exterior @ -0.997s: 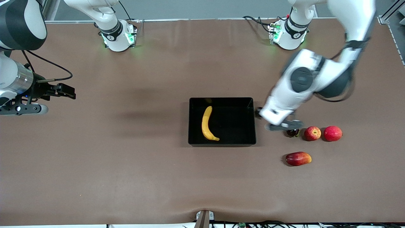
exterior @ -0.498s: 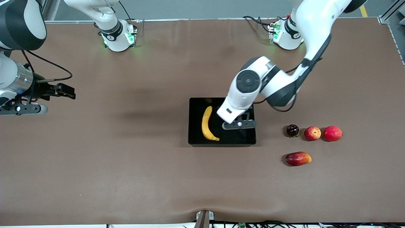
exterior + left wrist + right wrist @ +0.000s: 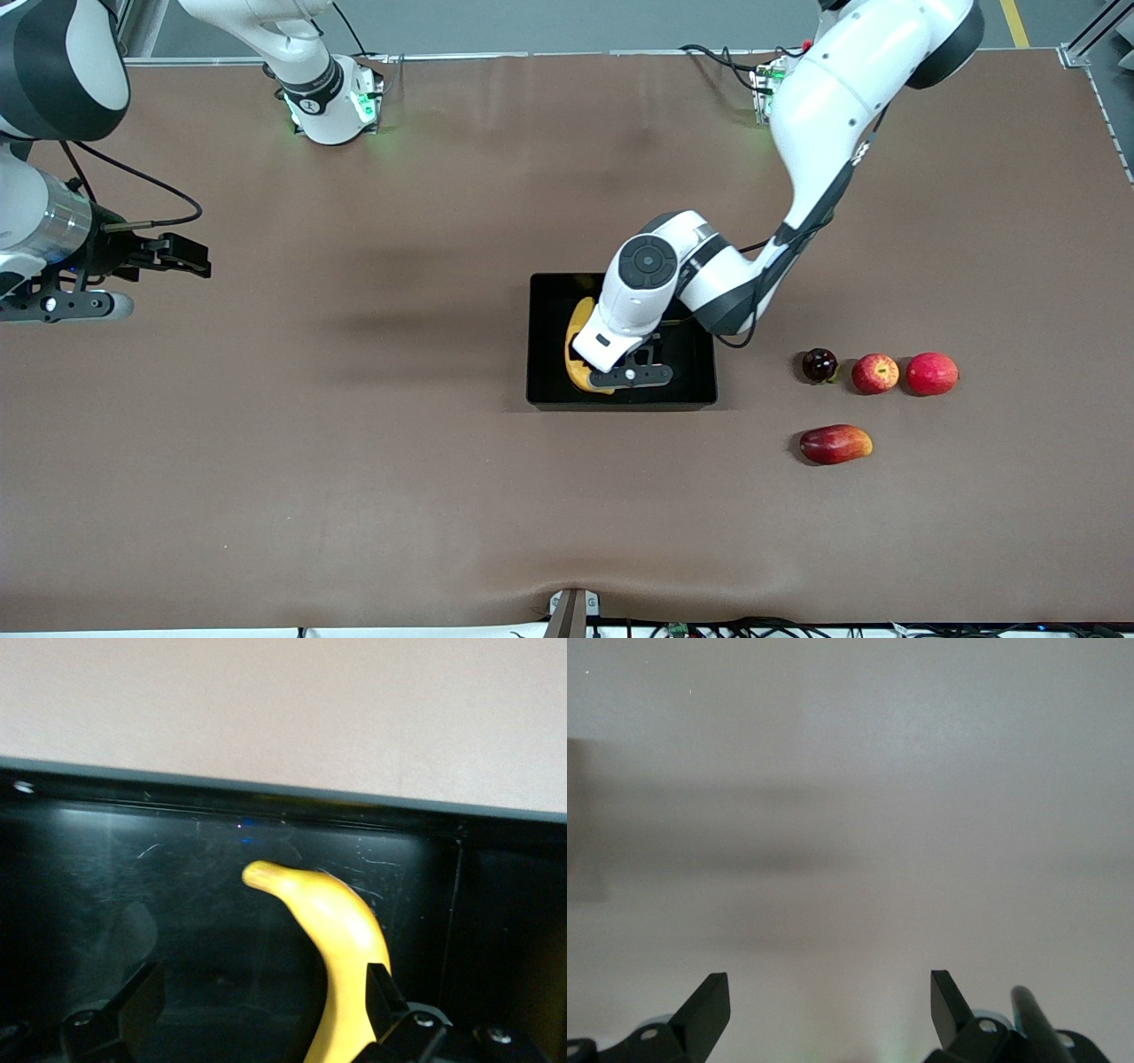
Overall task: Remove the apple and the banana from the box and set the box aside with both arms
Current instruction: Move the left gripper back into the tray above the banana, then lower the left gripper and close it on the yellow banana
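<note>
The black tray [image 3: 691, 390] sits mid-table with the yellow banana [image 3: 579, 317] lying in it. My left gripper [image 3: 630, 376] is above the tray, over the banana's end nearer the front camera. In the left wrist view the left gripper [image 3: 259, 985] is open, with the banana [image 3: 341, 921] lying below the jaws, nearer one finger, on the tray floor [image 3: 133, 877]. The red apple with yellowish patches [image 3: 875, 373] sits on the table toward the left arm's end. My right gripper [image 3: 62, 306] waits open and empty over bare table at the right arm's end, as the right wrist view [image 3: 830, 992] also shows.
A small dark fruit [image 3: 819, 364] and a red apple [image 3: 932, 373] flank the patchy apple in a row. An elongated red fruit [image 3: 835, 444] lies nearer the front camera than that row. The left arm's wrist hangs over the tray's edge.
My left arm swung from beside the row of fruits across the tray and came down over the banana. The right arm has not moved.
</note>
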